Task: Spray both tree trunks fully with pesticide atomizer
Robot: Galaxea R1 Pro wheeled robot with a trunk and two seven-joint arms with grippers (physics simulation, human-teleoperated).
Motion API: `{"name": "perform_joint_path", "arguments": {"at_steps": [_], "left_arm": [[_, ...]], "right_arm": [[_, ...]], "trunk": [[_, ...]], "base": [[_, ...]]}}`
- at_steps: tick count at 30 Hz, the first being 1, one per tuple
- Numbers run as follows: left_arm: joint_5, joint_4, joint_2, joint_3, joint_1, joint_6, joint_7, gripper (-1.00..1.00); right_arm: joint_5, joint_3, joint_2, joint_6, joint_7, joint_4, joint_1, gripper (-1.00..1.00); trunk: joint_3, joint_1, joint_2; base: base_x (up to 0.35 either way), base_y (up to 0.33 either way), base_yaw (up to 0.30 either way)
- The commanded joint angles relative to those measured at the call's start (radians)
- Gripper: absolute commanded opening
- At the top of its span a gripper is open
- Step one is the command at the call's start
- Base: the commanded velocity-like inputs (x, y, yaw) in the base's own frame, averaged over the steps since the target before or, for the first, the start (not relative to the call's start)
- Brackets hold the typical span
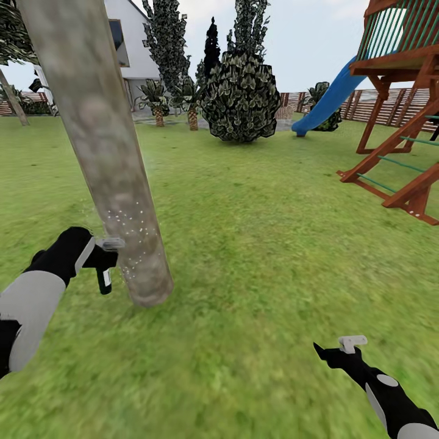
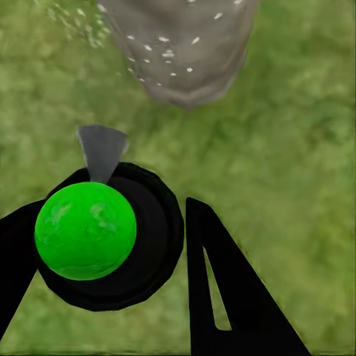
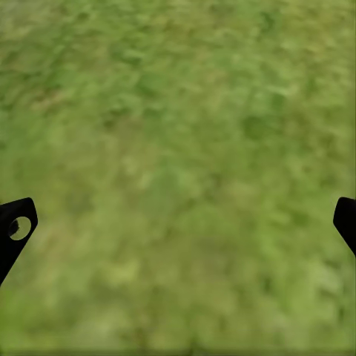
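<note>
The left tool grips the atomizer just beside the trunk, whose base carries white spray specks; the right tool hangs open over grass, well apart from the trunk

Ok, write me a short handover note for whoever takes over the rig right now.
Left gripper: shut on the pesticide atomizer, nozzle aimed at the tree trunk close in front of it.
Right gripper: open, nothing between its fingers, over the grass.
Done: atomizer picked up; white spray specks show on the trunk's lower part near the base.
Left: the trunk higher up looks unspeckled, so keep spraying this trunk, then go to the second tree.
</note>
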Motion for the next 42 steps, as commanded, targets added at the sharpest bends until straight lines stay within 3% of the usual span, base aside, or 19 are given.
{"name": "perform_joint_path", "arguments": {"at_steps": [1, 4, 7, 9, 14, 15, 20, 22, 25, 28, 32, 34, 35, 38, 40, 42], "left_arm": [[0.000, -0.003, 0.002, 0.001, 0.004, 0.001, 0.000, -1.00], [0.000, -0.012, 0.007, 0.005, -0.004, 0.007, -0.005, -1.00], [0.001, -0.015, 0.006, 0.005, -0.055, 0.010, -0.010, -1.00], [0.000, -0.007, 0.003, 0.003, -0.051, 0.001, -0.010, -1.00], [-0.003, -0.013, -0.027, 0.006, 0.088, -0.020, -0.002, -1.00], [-0.005, -0.016, -0.039, 0.007, 0.123, -0.056, 0.015, -1.00], [0.003, -0.004, -0.047, 0.012, 0.174, -0.097, 0.029, -1.00], [0.005, -0.012, -0.069, 0.013, 0.243, -0.129, 0.029, -1.00], [0.003, -0.001, -0.096, 0.015, 0.275, -0.191, 0.033, -1.00], [0.009, -0.003, -0.100, 0.018, 0.313, -0.209, 0.033, -1.00], [0.010, 0.001, -0.101, 0.018, 0.323, -0.218, 0.034, -1.00], [0.008, 0.002, -0.102, 0.019, 0.323, -0.218, 0.059, -1.00], [0.012, 0.003, -0.104, 0.017, 0.324, -0.218, 0.102, -1.00], [0.000, 0.051, -0.158, 0.012, 0.324, -0.220, 0.156, -1.00], [0.006, 0.058, -0.168, 0.012, 0.324, -0.219, 0.220, -1.00], [0.012, 0.059, -0.168, 0.015, 0.324, -0.216, 0.232, -1.00]], "right_arm": [[0.000, 0.000, 0.000, 0.000, 0.000, 0.000, 0.000, 1.00], [0.000, 0.000, 0.000, 0.000, 0.000, 0.000, 0.000, 1.00], [0.000, 0.000, 0.000, 0.000, 0.000, -0.001, 0.000, 1.00], [0.000, 0.000, 0.000, 0.000, 0.000, -0.002, 0.000, 1.00], [0.000, 0.000, 0.000, 0.000, 0.001, -0.002, 0.000, 1.00], [0.000, 0.000, 0.000, 0.000, 0.001, -0.003, 0.000, 1.00], [0.000, 0.000, -0.005, -0.001, 0.003, -0.005, 0.000, 1.00], [0.000, 0.000, -0.006, -0.001, 0.003, -0.006, 0.000, 1.00], [0.000, 0.000, -0.006, -0.002, 0.002, -0.005, 0.000, 1.00], [0.001, 0.000, -0.006, -0.002, 0.002, -0.003, 0.000, 1.00], [0.001, 0.001, -0.005, -0.002, 0.001, 0.000, 0.000, 1.00], [0.001, 0.001, -0.004, -0.002, 0.002, 0.001, 0.000, 1.00], [0.001, 0.000, -0.004, -0.002, 0.002, 0.001, 0.000, 1.00], [0.001, 0.000, -0.005, -0.002, 0.002, 0.000, 0.000, 1.00], [0.001, 0.000, -0.005, -0.002, 0.002, 0.000, 0.000, 1.00], [0.001, 0.000, -0.003, -0.002, 0.002, 0.001, 0.000, 1.00]], "trunk": [[0.000, 0.000, 0.000], [0.000, 0.000, 0.000], [0.000, 0.000, 0.000], [0.000, 0.000, 0.000], [0.000, 0.000, 0.000], [0.000, 0.000, 0.000], [0.000, 0.000, 0.000], [0.000, 0.000, 0.000], [0.000, 0.000, 0.000], [0.000, 0.000, 0.000], [0.000, 0.000, 0.000], [0.000, 0.000, 0.000], [0.000, 0.000, 0.000], [0.000, 0.000, 0.000], [0.000, 0.000, 0.000], [0.000, 0.000, 0.000]], "base": [[0.000, 0.000, 0.000], [0.000, 0.000, 0.000], [0.000, 0.000, 0.000], [0.000, 0.000, 0.000], [0.000, 0.000, 0.000], [0.000, 0.000, 0.000], [0.000, 0.000, 0.000], [0.000, 0.000, 0.000], [0.002, 0.000, 0.007], [0.190, -0.075, 0.183], [0.273, -0.162, 0.220], [0.268, -0.201, 0.049], [0.245, -0.231, 0.011], [0.239, -0.238, 0.020], [0.227, -0.248, 0.189], [0.108, -0.277, 0.265]]}}
